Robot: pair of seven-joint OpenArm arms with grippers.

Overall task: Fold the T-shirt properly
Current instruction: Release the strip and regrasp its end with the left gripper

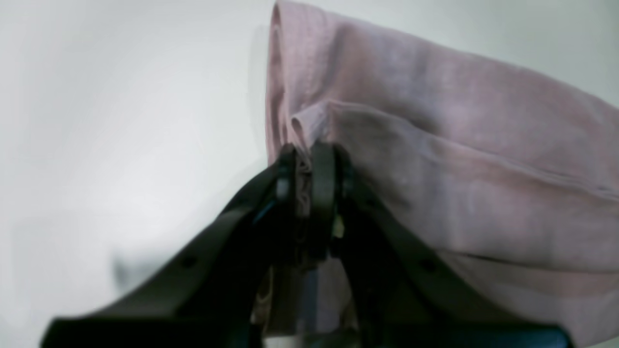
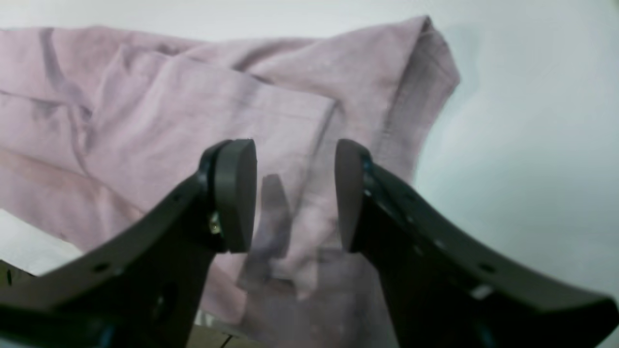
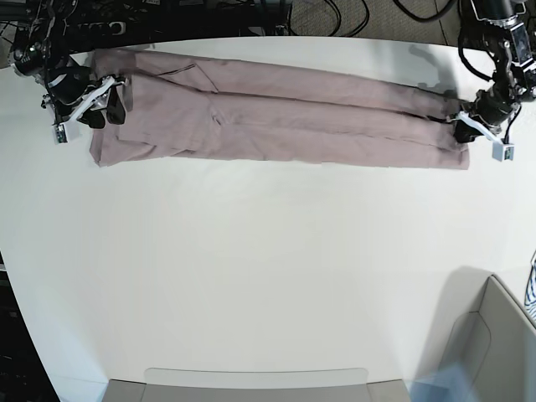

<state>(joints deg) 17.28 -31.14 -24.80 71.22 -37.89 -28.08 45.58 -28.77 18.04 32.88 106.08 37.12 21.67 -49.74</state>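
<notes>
The mauve-pink T-shirt (image 3: 276, 113) lies folded into a long narrow band across the far part of the white table (image 3: 268, 268). My left gripper (image 1: 305, 159) is shut on a bunched edge of the T-shirt (image 1: 435, 159) at the band's right end; in the base view the left gripper (image 3: 466, 126) sits at that end. My right gripper (image 2: 295, 188) is open, its jaws wide apart well above the T-shirt (image 2: 159, 125) near its corner. In the base view the right gripper (image 3: 105, 100) hovers over the band's left end.
A grey bin (image 3: 494, 352) stands at the front right corner, with a striped cloth (image 3: 531, 293) at the frame's right edge. A grey tray edge (image 3: 255, 381) runs along the table's front. Cables and dark equipment (image 3: 251, 17) lie behind the table.
</notes>
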